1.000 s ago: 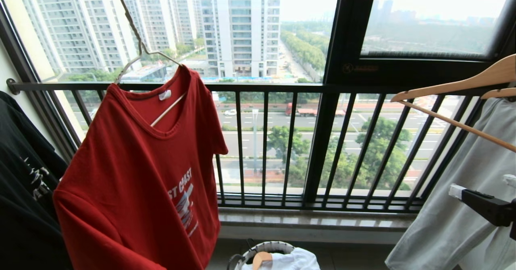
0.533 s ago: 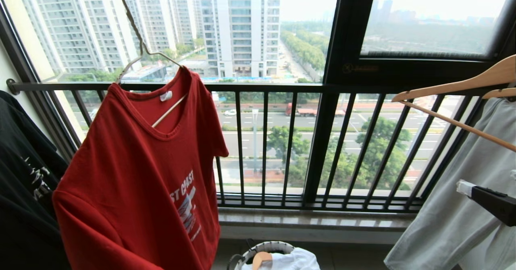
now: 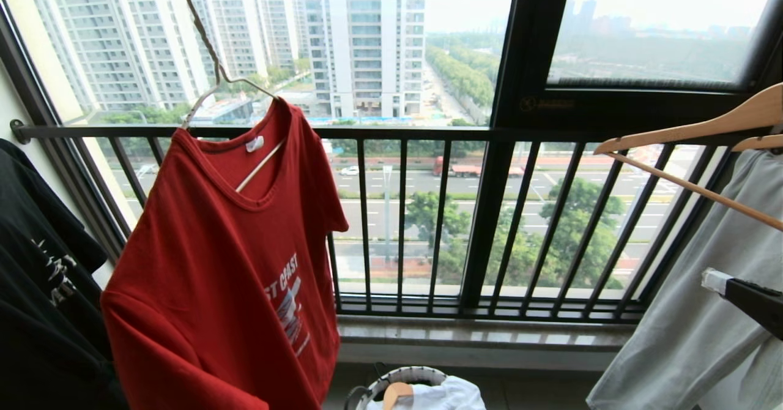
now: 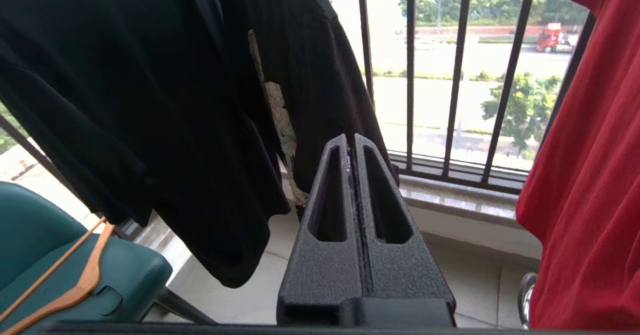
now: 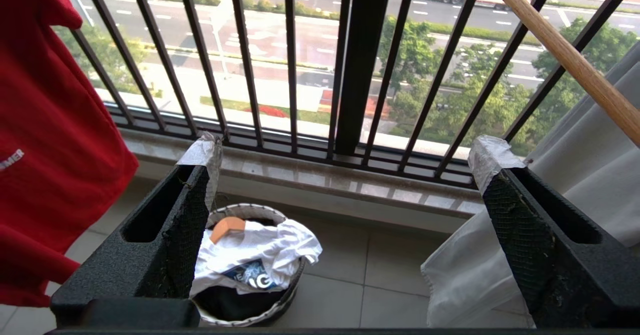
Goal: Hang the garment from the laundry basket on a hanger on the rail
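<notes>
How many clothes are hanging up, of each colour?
Red T-shirt: 1
Black T-shirt: 1
Pale grey garment: 1
Total: 3

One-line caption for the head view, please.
Red T-shirt hangs on a wire hanger before the balcony railing; laundry basket below.
</notes>
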You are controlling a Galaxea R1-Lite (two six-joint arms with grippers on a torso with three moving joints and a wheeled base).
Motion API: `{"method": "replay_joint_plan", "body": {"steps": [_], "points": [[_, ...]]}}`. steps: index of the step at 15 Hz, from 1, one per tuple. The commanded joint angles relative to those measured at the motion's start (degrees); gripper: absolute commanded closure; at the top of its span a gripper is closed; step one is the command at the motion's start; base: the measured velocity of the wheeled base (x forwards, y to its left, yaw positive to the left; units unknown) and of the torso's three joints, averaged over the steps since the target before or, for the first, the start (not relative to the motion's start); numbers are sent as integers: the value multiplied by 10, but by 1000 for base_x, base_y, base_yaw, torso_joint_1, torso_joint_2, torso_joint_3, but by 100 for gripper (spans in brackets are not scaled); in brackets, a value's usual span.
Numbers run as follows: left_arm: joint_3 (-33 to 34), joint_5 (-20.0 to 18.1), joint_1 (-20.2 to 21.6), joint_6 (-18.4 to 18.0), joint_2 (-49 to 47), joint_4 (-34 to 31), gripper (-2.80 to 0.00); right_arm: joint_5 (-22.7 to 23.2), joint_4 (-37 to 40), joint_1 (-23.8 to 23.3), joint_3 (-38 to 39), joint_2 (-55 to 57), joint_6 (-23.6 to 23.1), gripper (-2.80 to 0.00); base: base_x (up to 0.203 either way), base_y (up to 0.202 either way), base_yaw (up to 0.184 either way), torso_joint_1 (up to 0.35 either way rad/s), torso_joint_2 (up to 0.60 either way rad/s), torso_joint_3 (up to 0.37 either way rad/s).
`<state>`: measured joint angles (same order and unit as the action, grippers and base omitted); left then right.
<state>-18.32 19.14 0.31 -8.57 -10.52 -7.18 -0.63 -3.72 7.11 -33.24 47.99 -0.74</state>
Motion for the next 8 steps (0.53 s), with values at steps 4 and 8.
{"method": "replay_joint_plan", "body": {"steps": [4, 8], "points": [[130, -191, -5, -33, 104, 26, 0, -1, 1, 0, 6, -51, -1, -280, 0, 0, 0, 0, 0, 0], [175, -212, -6, -28, 105, 48, 0, 1, 4, 1, 15, -100, -2, -280, 0, 0, 0, 0, 0, 0]]}}
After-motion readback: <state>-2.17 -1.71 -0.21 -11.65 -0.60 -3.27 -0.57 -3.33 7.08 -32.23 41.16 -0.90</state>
